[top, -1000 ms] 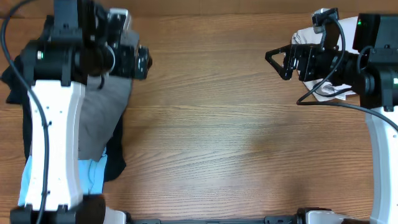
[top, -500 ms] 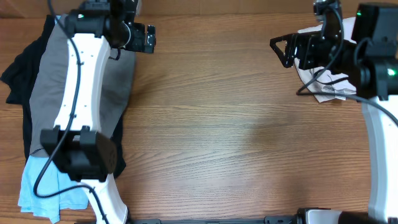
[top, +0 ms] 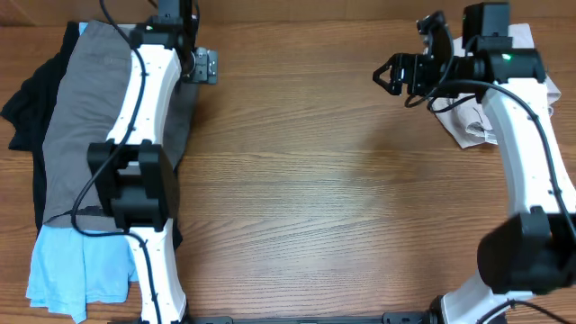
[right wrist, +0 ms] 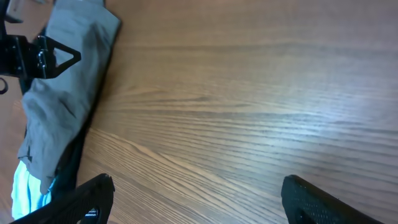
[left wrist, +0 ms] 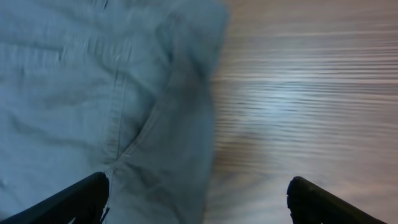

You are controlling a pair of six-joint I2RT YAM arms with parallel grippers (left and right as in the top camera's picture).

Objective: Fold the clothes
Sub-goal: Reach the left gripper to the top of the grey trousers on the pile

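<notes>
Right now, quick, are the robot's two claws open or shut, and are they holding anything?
Left gripper: open, holding nothing, over the edge of the grey shorts.
Right gripper: open, holding nothing, over the table.

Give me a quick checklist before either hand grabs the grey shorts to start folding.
1. Left hand open and empty: ok.
2. Left hand over the grey shorts edge: ok, the wrist view shows cloth under one finger.
3. Right hand open and empty: ok.
4. Right hand near the grey shorts: not ok, it hangs over bare table on the far side.
5. Grey shorts lying alone and flat: not ok, piled on a black garment and a light-blue shirt.
6. Left hand's height above the cloth: not ok, still well above it.
</notes>
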